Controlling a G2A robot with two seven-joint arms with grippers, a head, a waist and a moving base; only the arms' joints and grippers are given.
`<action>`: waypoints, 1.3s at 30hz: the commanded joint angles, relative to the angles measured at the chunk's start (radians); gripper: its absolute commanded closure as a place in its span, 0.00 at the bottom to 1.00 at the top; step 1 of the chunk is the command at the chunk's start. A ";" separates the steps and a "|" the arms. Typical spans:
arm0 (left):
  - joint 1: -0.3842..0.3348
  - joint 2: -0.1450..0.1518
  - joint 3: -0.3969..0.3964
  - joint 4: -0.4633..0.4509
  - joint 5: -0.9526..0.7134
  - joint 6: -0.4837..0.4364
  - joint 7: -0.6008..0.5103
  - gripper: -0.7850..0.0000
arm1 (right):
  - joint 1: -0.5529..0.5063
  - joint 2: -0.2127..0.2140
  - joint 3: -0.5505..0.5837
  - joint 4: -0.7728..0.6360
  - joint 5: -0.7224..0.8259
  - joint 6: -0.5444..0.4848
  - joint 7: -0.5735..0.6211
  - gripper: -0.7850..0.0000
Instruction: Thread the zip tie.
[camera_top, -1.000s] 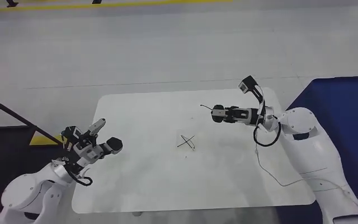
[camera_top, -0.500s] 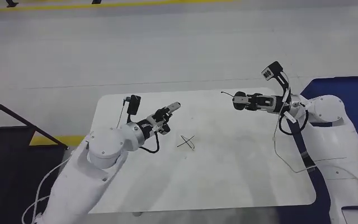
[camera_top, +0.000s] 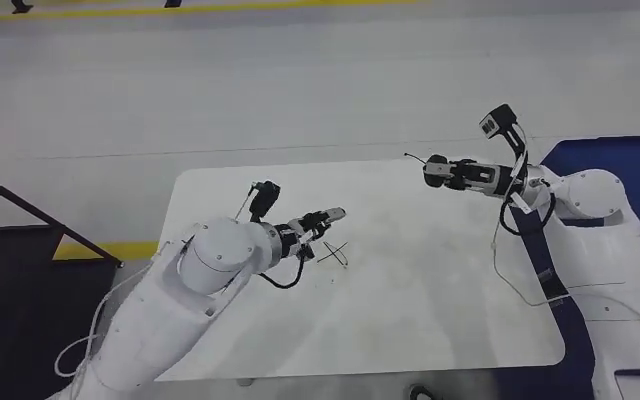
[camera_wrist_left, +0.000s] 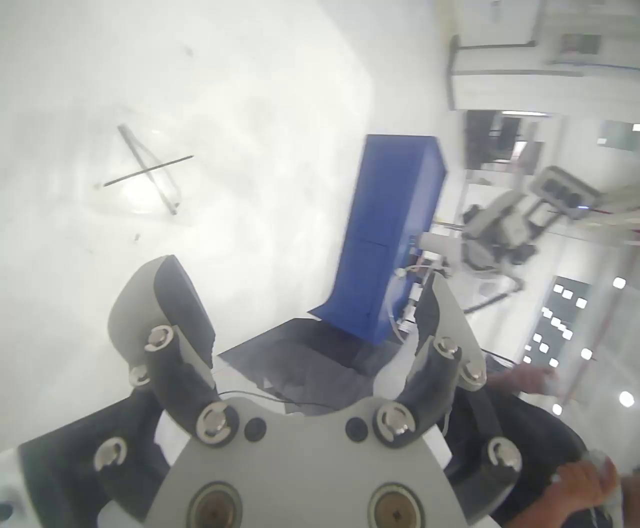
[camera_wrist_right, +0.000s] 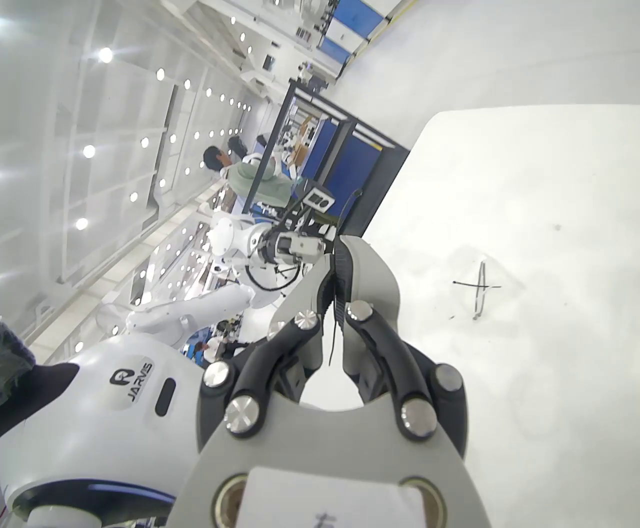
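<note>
A: Left gripper, what state?

B: Fingers spread wide, nothing between them. It hangs over the middle of the table.

A: Where are the ties from there?

B: Two black crossed ties lie flat on the table just beside its fingertips, on the side nearer the robot. No contact. In the wrist view, the crossed ties sit on the table ahead of the left gripper.

A: What differs from earlier?

B: A second ago the left gripper sat at the table's left edge. Half a second ago it was over the table but short of the crossed ties. Now it is closer, almost over them. The crossed ties have not shifted.

A: Right gripper?

B: Clamped on a thin black zip tie. A short tail pokes out past its fingertips. In the wrist view, the zip tie runs down between the closed fingers of the right gripper. The gripper is held up over the far right part of the table, well apart from the crossed ties.

A: Has it moved?

B: Yes. It has drawn back from the centre in each frame. A second ago it was near the crossed ties on their far side. Now it is out toward the far right corner, with the same grip.
</note>
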 joint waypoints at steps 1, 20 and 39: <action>-0.122 -0.036 0.108 0.105 -0.029 0.045 -0.028 0.00 | 0.003 0.003 0.015 0.010 0.011 0.013 0.002 1.00; -0.253 -0.177 0.242 0.425 -0.321 -0.121 0.004 0.00 | 0.000 0.006 0.013 0.003 0.007 0.026 0.015 1.00; -0.368 -0.315 0.341 0.777 -0.439 -0.002 0.066 0.44 | 0.000 0.006 0.013 0.003 0.007 0.026 0.015 1.00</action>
